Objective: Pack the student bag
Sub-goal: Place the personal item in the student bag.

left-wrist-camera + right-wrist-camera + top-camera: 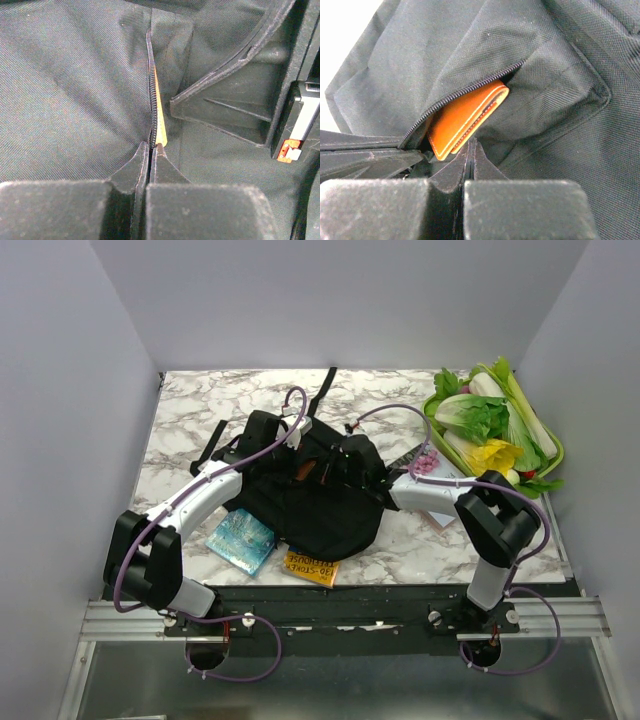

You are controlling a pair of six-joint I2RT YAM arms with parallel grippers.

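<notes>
**Overhead view.** We see the backpack slumped at the centre of the frame on the marble table. Both arms reach into it from the lower corners. A blue book and a yellow book lie just beside its lower edge, not yet packed. A green tray of vegetables sits well apart at the upper right.

**Left wrist view.** The left pincer has its fingers pressed together at the lower centre. The pocket's zipper runs straight down into the seam between them. We judge that it is pinching the zipper edge, probably to keep the slit taut and easy to enter. A thin orange strip shows just right of the teeth.

**Right wrist view.** The right pincer is likewise closed and grips nothing. Its joined tips rest against the lower corner of an orange wallet, which sticks halfway out of the zipped pocket at mid-frame, tilted. Closed fingers make a blunt pusher (open ones could snag the cloth), so we read this as the step of nudging the wallet fully inside. The main risk is that the soft fabric bunches and the wallet skews.
</notes>
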